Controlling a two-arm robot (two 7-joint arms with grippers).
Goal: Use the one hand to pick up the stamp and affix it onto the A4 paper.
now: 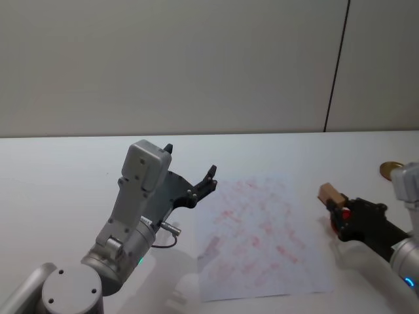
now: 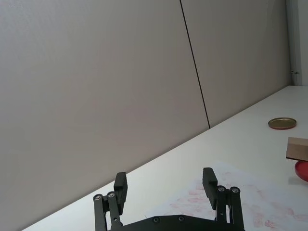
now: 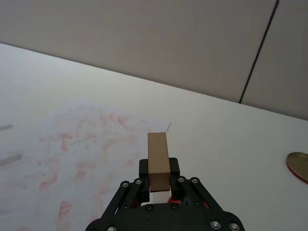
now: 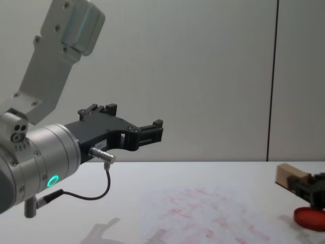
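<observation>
The stamp (image 1: pixel 330 194) is a small tan wooden block, and my right gripper (image 1: pixel 336 209) is shut on it just right of the A4 paper (image 1: pixel 258 239). In the right wrist view the stamp (image 3: pixel 159 155) sticks out from between the fingers of the right gripper (image 3: pixel 159 177), above the table and pointing toward the paper's (image 3: pixel 82 154) far right corner. The chest view shows the stamp (image 4: pixel 289 175) held a little above a flat red pad (image 4: pixel 311 217). The paper is covered with faint red prints. My left gripper (image 1: pixel 198 186) hangs open and raised left of the paper, holding nothing.
A round gold lid (image 1: pixel 391 170) lies on the white table at the far right, behind the right arm. The red pad (image 2: pixel 302 170) sits under the right gripper, beside the paper's right edge. A grey wall stands behind the table.
</observation>
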